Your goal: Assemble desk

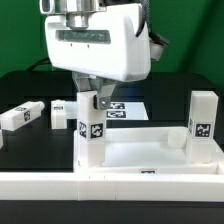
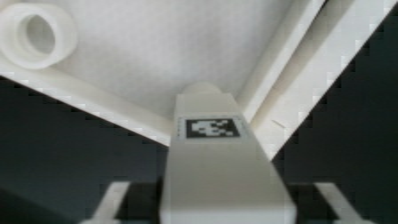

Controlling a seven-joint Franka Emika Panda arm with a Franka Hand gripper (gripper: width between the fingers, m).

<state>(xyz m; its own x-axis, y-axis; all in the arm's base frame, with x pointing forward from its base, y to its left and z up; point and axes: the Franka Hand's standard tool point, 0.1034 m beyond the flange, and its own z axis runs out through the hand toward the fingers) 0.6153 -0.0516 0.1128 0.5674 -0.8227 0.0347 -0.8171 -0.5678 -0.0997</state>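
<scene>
Pincer (image 1: 90, 97): hangs straight down from the arm over the corner leg (image 1: 90, 128), flanking that leg's upper end. Seen again in the wrist view (image 2: 222, 206), with one of its fingers (image 2: 119, 205) on either side of the leg (image 2: 222, 165) and a thin dark strip between finger and leg on each side. Partly spread, then, around the leg, and pressing on it.

Corner leg: stands upright at the corner of the desk top (image 1: 135, 157) on the exterior view's left, black-and-white tag (image 2: 214, 128) facing the wrist camera. Cannot tell whether seated in a socket or only resting there.

Desk top: lies flat on the black table (image 1: 30, 90), rim up, just behind the low white border wall (image 1: 100, 185). Shows in the wrist view (image 2: 160, 75) as a pale slanted floor with raised rim, and with one round socket (image 2: 39, 35) open and unfilled, well apart from the leg.

Second leg (image 1: 203, 120): stands upright at the desk top's corner on the exterior view's right, tag facing forward.

Two loose legs (image 1: 22, 115) (image 1: 62, 110): lie on their sides on the table, on the exterior view's left, near each other but apart.

Marker board (image 1: 125, 108): lies flat on the table beyond the desk top, partly hidden by the pincer.
</scene>
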